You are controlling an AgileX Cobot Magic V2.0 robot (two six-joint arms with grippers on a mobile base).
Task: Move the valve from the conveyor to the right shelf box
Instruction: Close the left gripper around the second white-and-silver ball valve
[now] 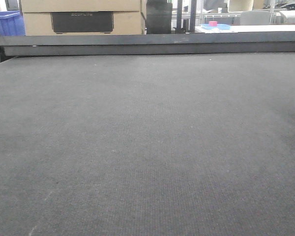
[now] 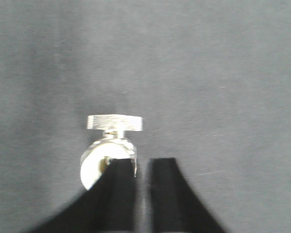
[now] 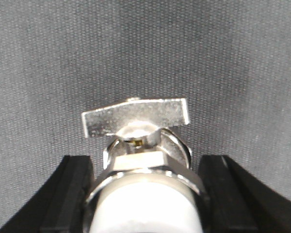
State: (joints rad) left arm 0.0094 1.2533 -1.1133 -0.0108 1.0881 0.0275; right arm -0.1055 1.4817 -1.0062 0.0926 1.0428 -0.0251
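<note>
Your right tool [image 3: 146,162] pinches valve [image 3: 136,121], conveyor [image 3: 145,48] behind. Left tool [image 2: 141,162] nearly pressed together, second valve [image 2: 114,124] just beside. Far blue tray [image 1: 223,27] holds pink item [image 1: 213,23].

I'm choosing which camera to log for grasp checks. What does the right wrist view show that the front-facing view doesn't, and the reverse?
Only the right wrist view: a metal valve with a flat T-handle, held between the black fingers of the right end effector.
Only the front-facing view: a dark rail along the far edge, a cardboard box and a blue bin beyond it; no valve or arm.
Both: the grey woven conveyor.
</note>
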